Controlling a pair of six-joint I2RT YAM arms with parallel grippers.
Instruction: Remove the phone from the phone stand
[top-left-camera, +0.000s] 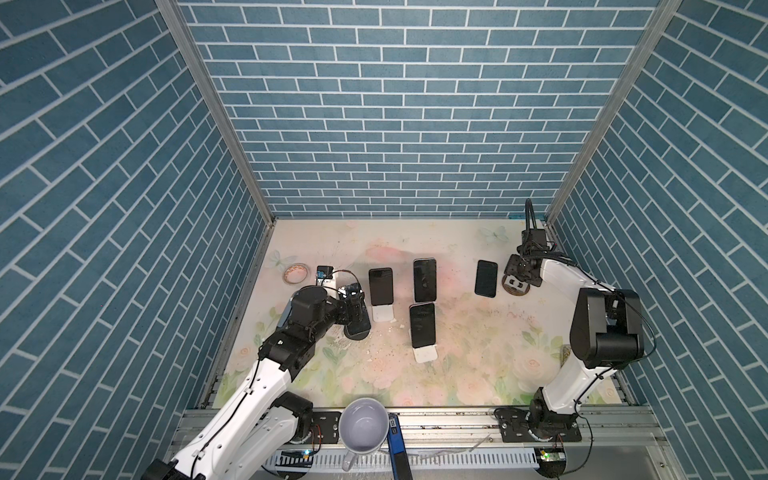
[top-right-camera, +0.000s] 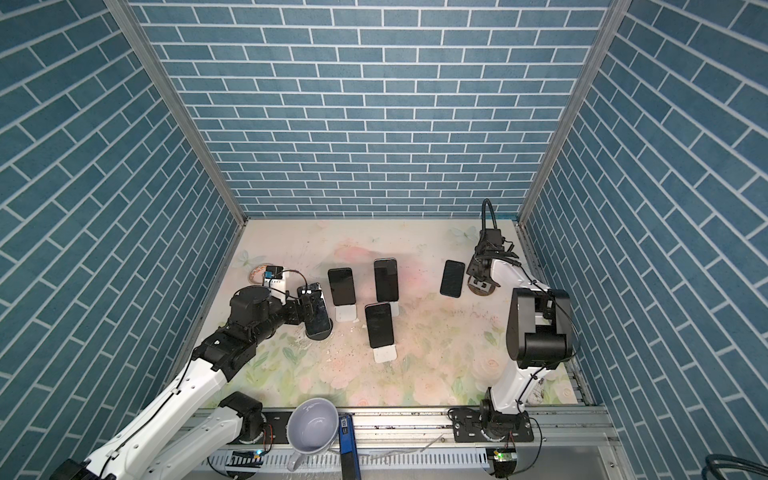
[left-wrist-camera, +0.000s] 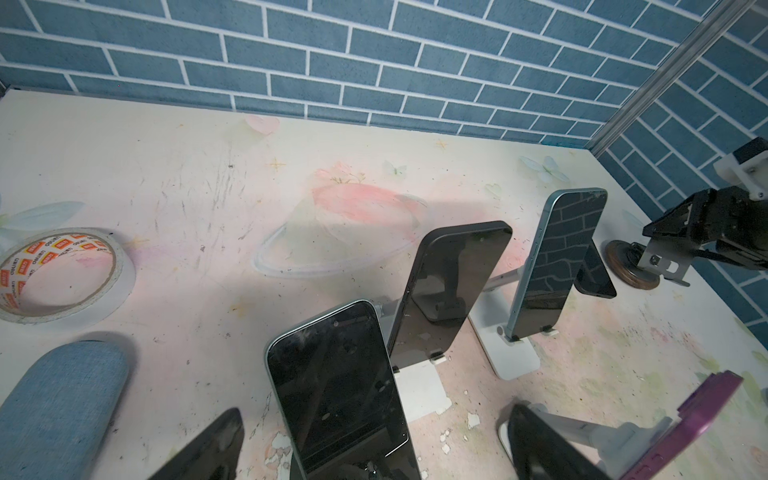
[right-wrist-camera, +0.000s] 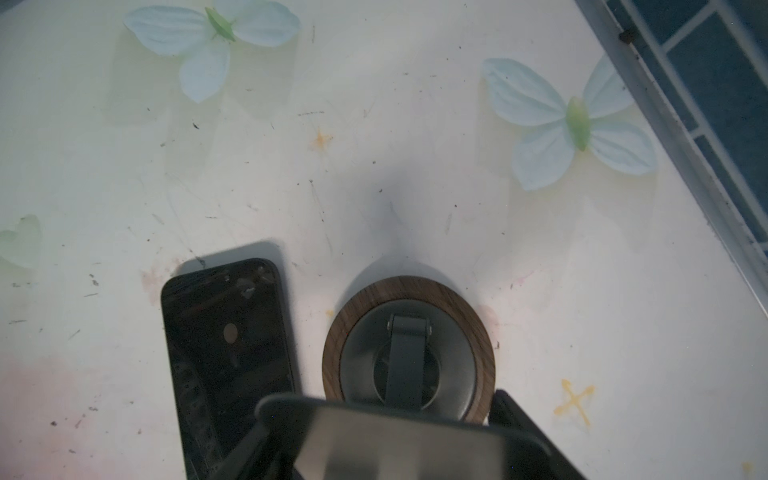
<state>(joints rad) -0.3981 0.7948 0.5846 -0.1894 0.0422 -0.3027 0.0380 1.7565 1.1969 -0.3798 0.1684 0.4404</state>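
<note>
A dark phone (left-wrist-camera: 332, 382) leans upright on a round black stand (top-left-camera: 357, 331) at the left of the table. My left gripper (left-wrist-camera: 374, 415) is open, with one black finger (left-wrist-camera: 212, 444) on each side of this phone and clear of its edges. At the far right, my right gripper (right-wrist-camera: 386, 428) is shut on the grey plate (right-wrist-camera: 399, 440) of a phone stand with a round wooden base (right-wrist-camera: 409, 349). Another black phone (right-wrist-camera: 228, 353) lies flat on the table beside that base, seen in both top views (top-left-camera: 486, 277) (top-right-camera: 452, 277).
Three more phones (top-left-camera: 381, 286) (top-left-camera: 424, 279) (top-left-camera: 422, 324) stand on white stands (top-left-camera: 426, 354) mid-table. A tape roll (left-wrist-camera: 62, 274) and a blue fabric cylinder (left-wrist-camera: 54, 415) lie on the left. A mug (top-left-camera: 363, 424) sits on the front rail. Brick walls enclose three sides.
</note>
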